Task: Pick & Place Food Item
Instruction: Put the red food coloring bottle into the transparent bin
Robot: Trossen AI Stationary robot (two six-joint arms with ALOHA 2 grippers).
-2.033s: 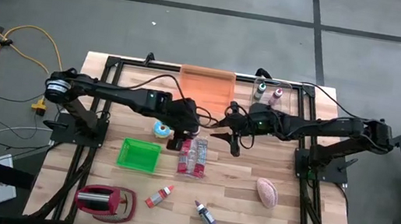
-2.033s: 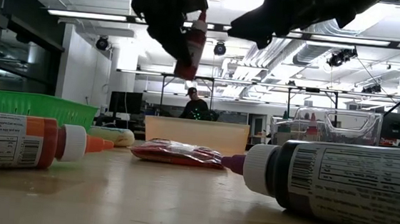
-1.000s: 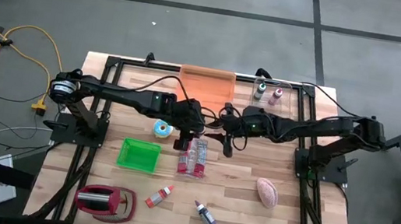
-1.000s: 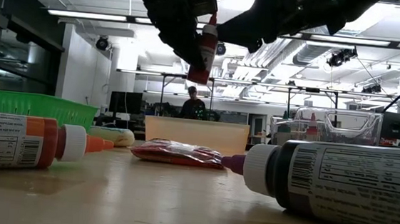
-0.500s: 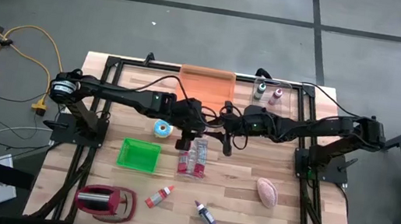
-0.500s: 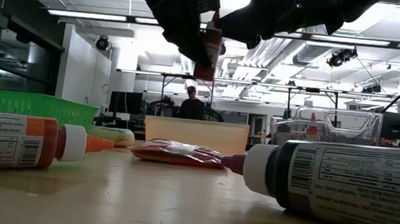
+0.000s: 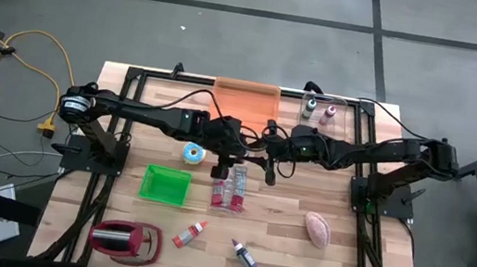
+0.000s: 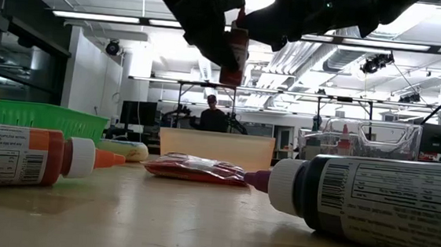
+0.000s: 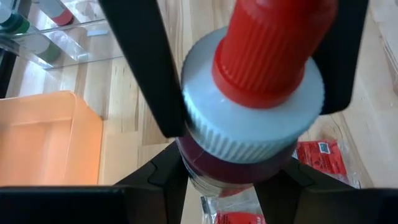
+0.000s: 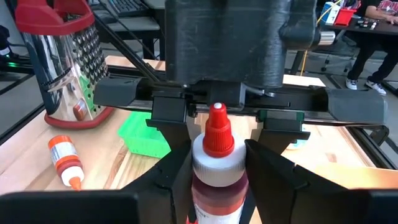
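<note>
My right gripper [image 7: 264, 167] moved in, now part open around the bottle [image 10: 214, 163] with my left gripper [image 7: 223, 161] gripping it; handover mid-air, left release next.

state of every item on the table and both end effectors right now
red-capped bottle: upright, in the air, held by the left end effector
left end effector: shut on the bottle
right end effector: part open around the bottle
red packet: flat on table
orange bin: upright
green basket: upright
orange-capped bottle: lying down
</note>
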